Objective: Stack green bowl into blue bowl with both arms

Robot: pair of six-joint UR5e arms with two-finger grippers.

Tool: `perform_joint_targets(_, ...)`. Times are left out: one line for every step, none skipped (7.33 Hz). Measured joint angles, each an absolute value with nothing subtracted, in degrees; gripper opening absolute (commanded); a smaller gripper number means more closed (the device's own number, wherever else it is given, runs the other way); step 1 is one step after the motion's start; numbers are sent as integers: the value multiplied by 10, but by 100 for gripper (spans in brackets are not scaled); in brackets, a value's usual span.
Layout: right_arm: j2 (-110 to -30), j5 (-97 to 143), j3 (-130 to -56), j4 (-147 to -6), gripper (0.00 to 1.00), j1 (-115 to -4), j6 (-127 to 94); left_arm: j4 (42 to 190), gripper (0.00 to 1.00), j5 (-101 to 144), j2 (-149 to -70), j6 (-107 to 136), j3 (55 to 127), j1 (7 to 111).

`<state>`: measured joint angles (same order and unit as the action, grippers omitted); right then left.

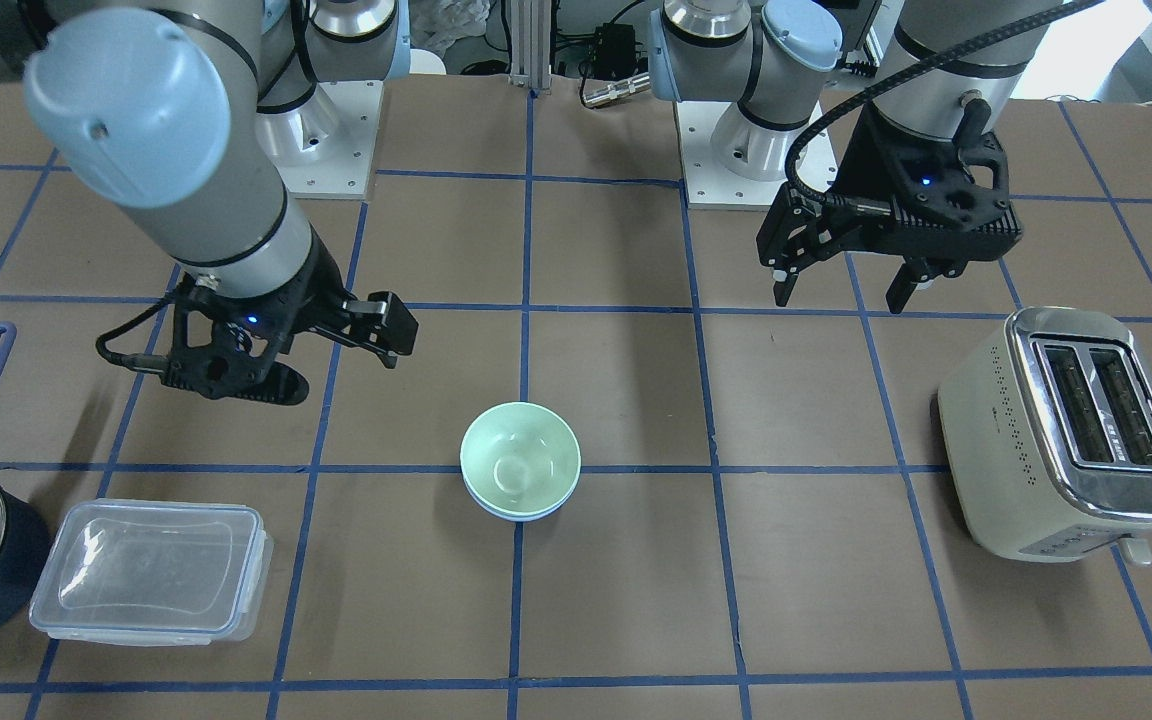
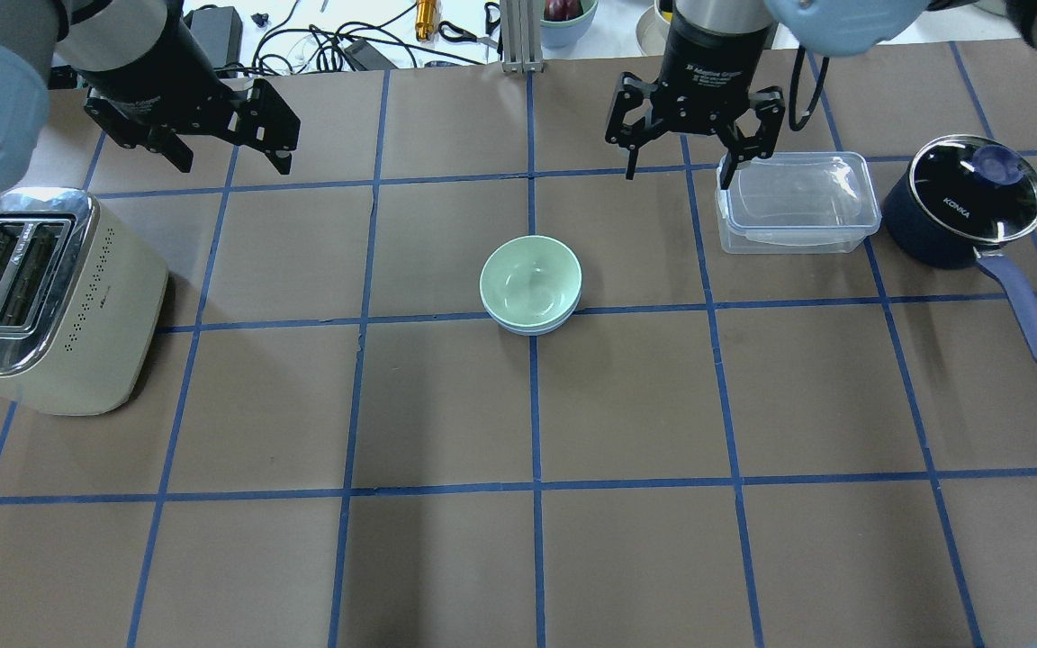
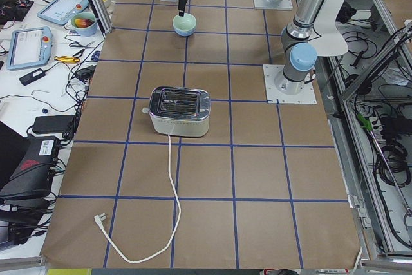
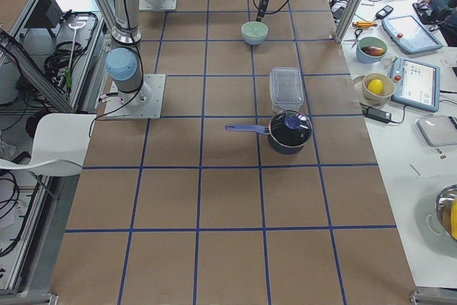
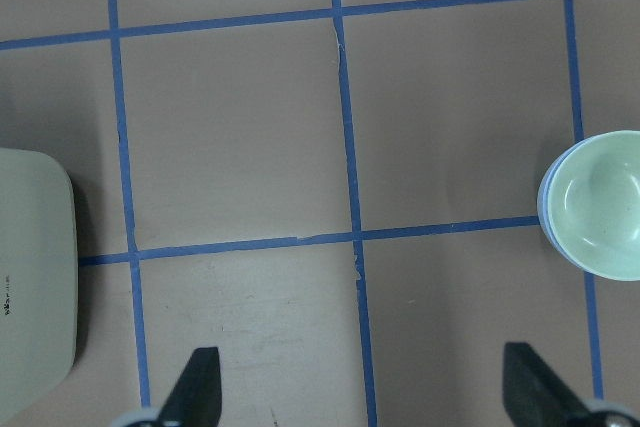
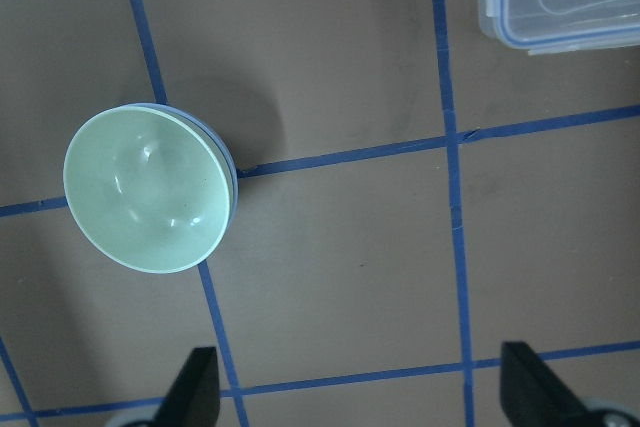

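Note:
The green bowl sits nested inside the blue bowl at the table's middle; only a thin blue edge shows under it. The overhead view shows the same, green bowl in blue bowl. My left gripper is open and empty, raised above the table beyond the toaster, well left of the bowls. My right gripper is open and empty, raised next to the clear container, right of and beyond the bowls. The left wrist view shows the green bowl at its right edge; the right wrist view shows it at left.
A cream toaster stands at the left side. A clear lidded container and a dark navy saucepan with a blue handle stand at the right. Blue tape lines grid the brown table.

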<state>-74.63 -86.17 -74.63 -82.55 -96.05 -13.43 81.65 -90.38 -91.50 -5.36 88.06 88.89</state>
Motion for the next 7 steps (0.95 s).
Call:
perform_joint_targets(-771, -873, -749, -799, 88, -951, -102, 816, 100, -904, -915, -54, 881, 889)
perform_joint_targets(-802, -888, -768, -775, 92, -940, -76, 816, 100, -904, -915, -54, 880, 889)
perform_joint_targets(-837, -900, -805, -779, 100, -927, -60, 817, 100, -904, -915, -54, 880, 889)
perform_joint_targets(-872, -905, -854, -819, 100, -915, -47, 817, 100, -904, -915, -54, 880, 889)
perform_joint_targets(-896, -908, -892, -865, 100, -908, -41, 816, 100, -904, -915, -54, 881, 889)
perform_joint_targets(-906, -907, -906, -891, 100, -906, -39, 817, 100, -904, -915, -54, 881, 889)
perform_joint_targets(-908, -907, -903, -903, 100, -905, -38, 817, 100, -904, -915, -52, 881, 889)
